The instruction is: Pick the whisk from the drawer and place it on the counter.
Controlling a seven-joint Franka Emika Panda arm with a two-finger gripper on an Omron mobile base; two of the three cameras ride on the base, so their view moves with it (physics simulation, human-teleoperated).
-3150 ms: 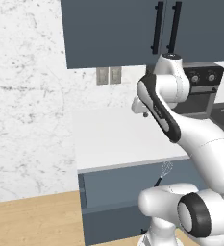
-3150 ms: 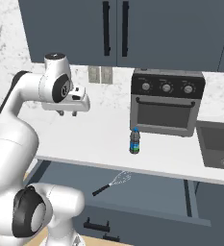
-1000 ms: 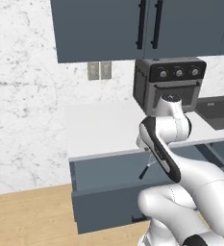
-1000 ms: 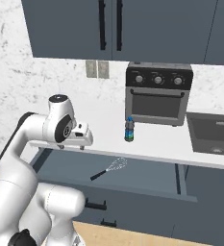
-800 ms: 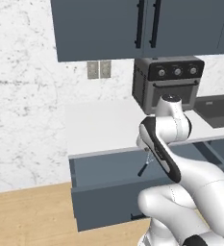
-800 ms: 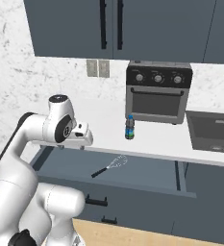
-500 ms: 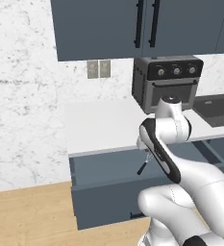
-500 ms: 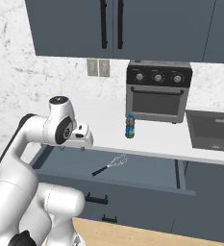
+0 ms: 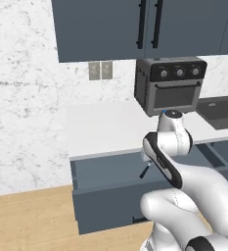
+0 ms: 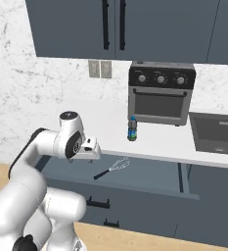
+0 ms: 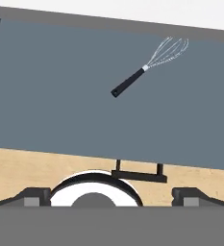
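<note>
The whisk (image 10: 111,168) lies flat on the floor of the open slate-blue drawer (image 10: 149,175), wire head toward the counter (image 10: 154,143). In the hand view the whisk (image 11: 148,66) lies at the upper right of the drawer floor (image 11: 60,96), slanted, its dark handle pointing down-left. My gripper (image 10: 89,156) hangs above the drawer's left part, left of the whisk and apart from it. Its fingertips (image 11: 36,197) stand wide apart, so the gripper (image 11: 113,197) is open and holds nothing. In the left base view only the whisk's handle (image 9: 144,171) shows past my arm.
A dark toaster oven (image 10: 159,94) stands at the back of the counter, with a small blue bottle (image 10: 132,128) in front of it. A sink (image 10: 216,132) lies at the right. Dark upper cabinets (image 10: 115,29) hang overhead. Wooden floor (image 9: 27,215) lies left of the drawer.
Since three seconds ago the arm has come down from above the counter to hang over the open drawer, and the base views have shifted. Over the last second the arm has sunk lower over the drawer.
</note>
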